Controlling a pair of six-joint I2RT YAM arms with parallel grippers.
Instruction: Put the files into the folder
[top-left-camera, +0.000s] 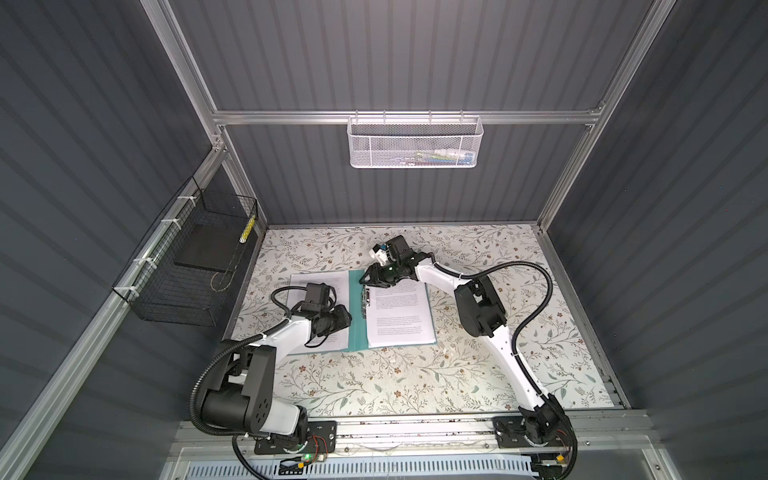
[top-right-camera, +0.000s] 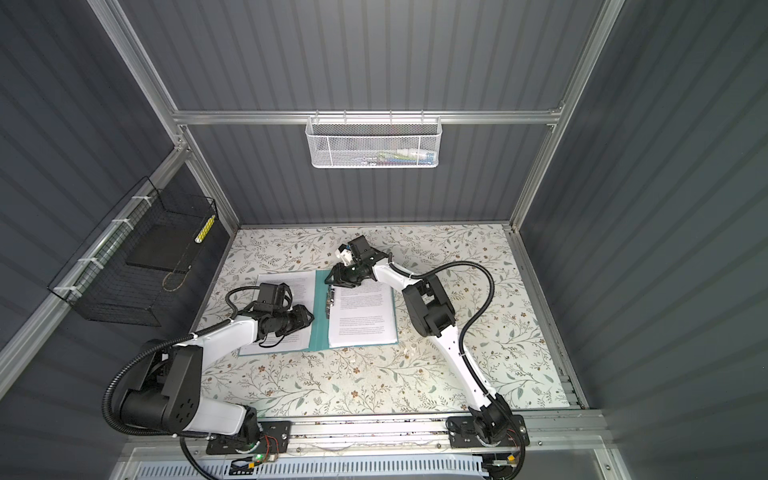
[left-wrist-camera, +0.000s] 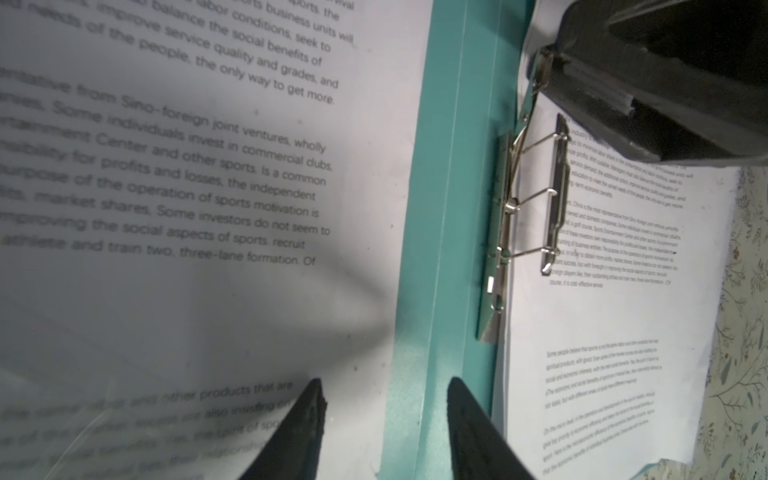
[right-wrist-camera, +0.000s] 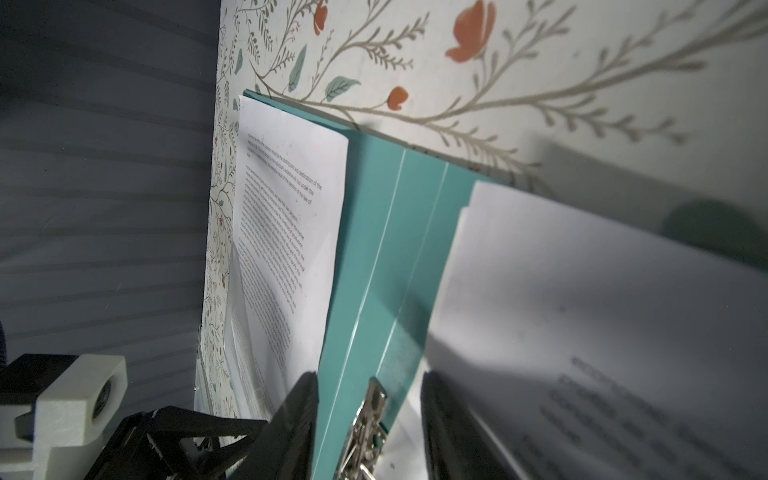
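Both top views give me the whole layout. The folder (top-left-camera: 356, 320) lies open and flat on the floral table (top-left-camera: 415, 382). Its teal spine runs lengthwise from the near edge toward the back wall, a touch tilted, and the files (top-left-camera: 399, 320) lie white on the covers either side of it. The print there is too small for me to read. The left wrist view fills that in: the sheet under the left gripper (left-wrist-camera: 386, 415) reads "Some individuals invest in commercial clubs", "the operation of sports motivation is" and "three-lane formation. Of", with the lines running square to the spine. Left gripper: jaws partly open, nothing between them. One fingertip (left-wrist-camera: 307, 415) is over the sheet and the other is over the teal strip; I cannot tell whether either touches. Ahead of it, across the spine, the silver clip bar (left-wrist-camera: 557, 199) stands lifted off the other sheet on thin wire arms, which the top views flatten to a grey streak. The right wrist view shows the right gripper (right-wrist-camera: 368, 415) close up: jaws partly open, straddling the clip's metal lever (right-wrist-camera: 370, 411) with a gap on each side, so it has no grip. In the left wrist view the lever's tip sits right at that gripper's finger; I cannot tell whether they touch. Ahead of the right jaws the spine runs straight to the folder's end edge. Beside it, layered sheet edges show more than one page on that cover.
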